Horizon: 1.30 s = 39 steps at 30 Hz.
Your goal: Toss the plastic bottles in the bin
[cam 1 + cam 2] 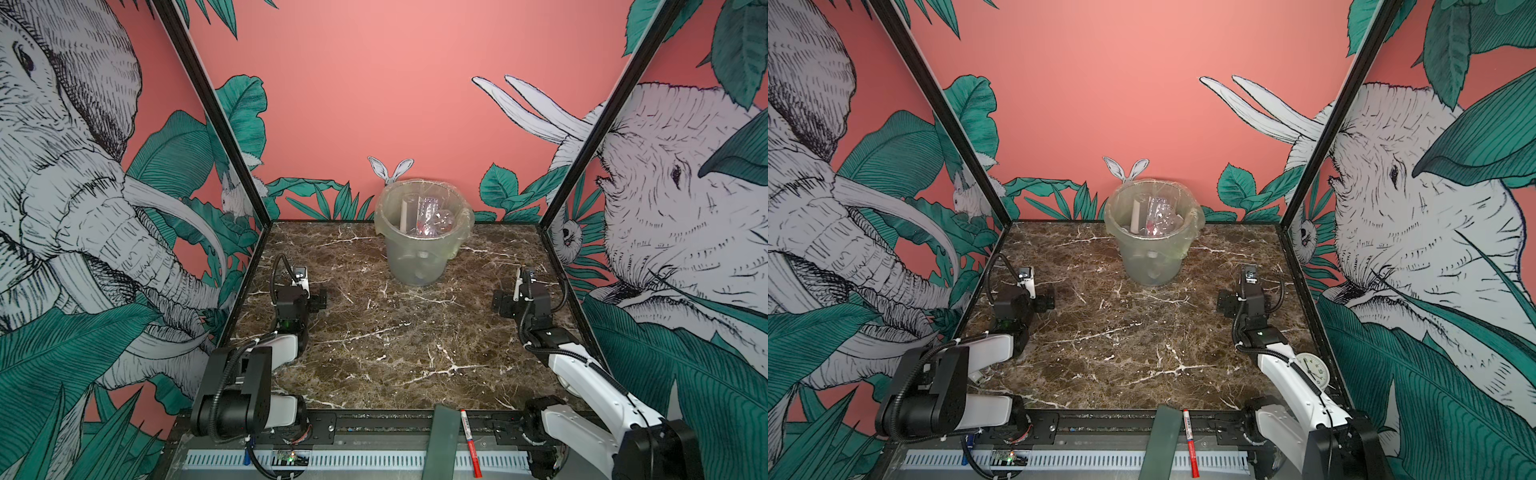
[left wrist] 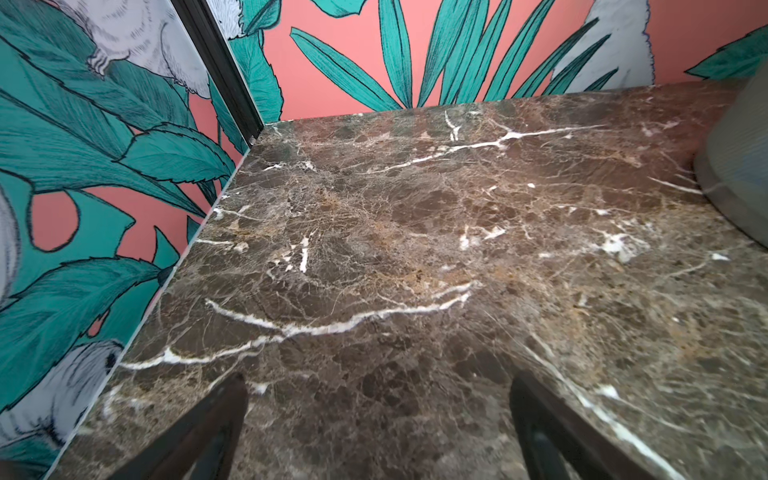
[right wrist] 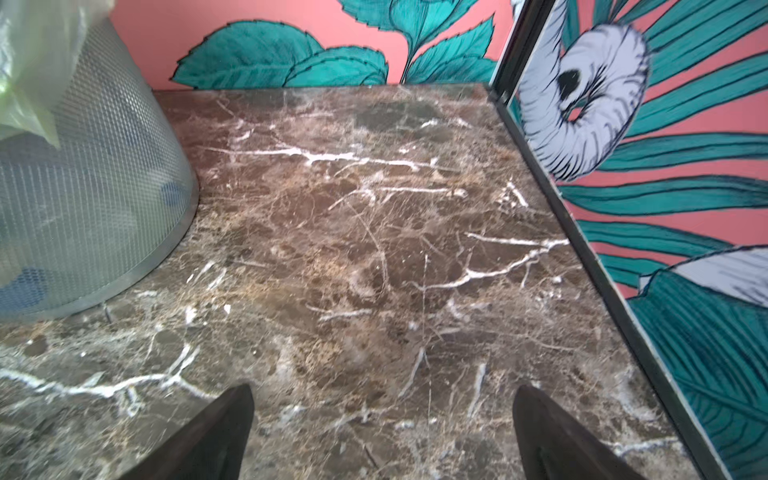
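- Bin (image 1: 417,257) stands at back middle of table (image 1: 395,353), lined with a bag.
- Bottles (image 1: 432,220) lie inside bin; count unclear.
- Left gripper (image 2: 378,386): jaws spread wide, empty, over bare table.
- Right gripper (image 3: 382,390): jaws wide apart, empty, bin near.

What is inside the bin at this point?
In both top views the bin holds a heap of clear bottles within its bag liner. The top ones cover whatever lies lower down, so the count cannot be told.
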Available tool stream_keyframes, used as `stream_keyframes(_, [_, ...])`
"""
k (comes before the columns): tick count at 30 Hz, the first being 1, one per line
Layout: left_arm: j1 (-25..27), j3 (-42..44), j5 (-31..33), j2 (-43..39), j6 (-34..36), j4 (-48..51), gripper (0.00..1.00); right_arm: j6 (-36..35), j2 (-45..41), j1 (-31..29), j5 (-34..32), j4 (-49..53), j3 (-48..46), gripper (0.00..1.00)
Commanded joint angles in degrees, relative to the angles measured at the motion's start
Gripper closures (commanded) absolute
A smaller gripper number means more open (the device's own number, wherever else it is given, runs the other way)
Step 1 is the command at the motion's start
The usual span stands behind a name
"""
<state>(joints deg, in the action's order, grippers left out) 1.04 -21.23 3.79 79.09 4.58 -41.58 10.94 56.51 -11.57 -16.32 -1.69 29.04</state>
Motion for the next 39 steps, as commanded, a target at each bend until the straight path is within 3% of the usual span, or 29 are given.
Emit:
stream_keyframes(1, [-0.75,-0.82,-5.78,2.30,0.72,-4.71,0.00,-3.48,0.35,0.15,-1.71,-6.48,-1.66,0.01])
stream_keyframes(7, [-1.46,-0.93,-10.31,11.03,1.61,-13.34,0.00,-8.79,3.53,0.20,-0.69,-14.91,-4.39,0.01])
stream_keyframes(9, [-1.45,-1.69,-10.18,9.46,1.72,-8.79,0.00,-9.50,5.45,0.22,-0.38,-16.34,-4.21,0.01])
stream_keyframes(19, [-1.13,-1.97,-9.42,9.93,1.85,-9.04,0.00,-15.24,15.58,0.68,-2.53,-31.78,-5.99,0.00])
stream_keyframes(28, [-1.05,-2.01,-9.33,10.01,1.92,-9.17,0.00,-16.99,26.66,3.95,6.22,-42.77,-4.88,0.00])
stream_keyframes(31, [-1.04,-2.13,-9.07,10.02,1.96,-9.03,0.00,-14.69,28.73,6.03,7.78,-41.99,-3.85,0.00])
stream_keyframes(34, [-0.98,-2.07,-8.80,9.98,1.93,-8.83,0.01,-13.07,31.34,9.04,13.71,-48.33,-6.21,0.00])
stream_keyframes(35, [-0.96,-2.07,-8.88,10.00,2.02,-8.87,0.00,-12.43,32.46,9.24,13.22,-52.33,-7.37,0.00])
stream_keyframes(39, [-0.96,-2.07,-8.76,10.03,2.03,-8.87,0.00,-12.45,32.39,9.29,13.08,-52.30,-7.45,0.01])
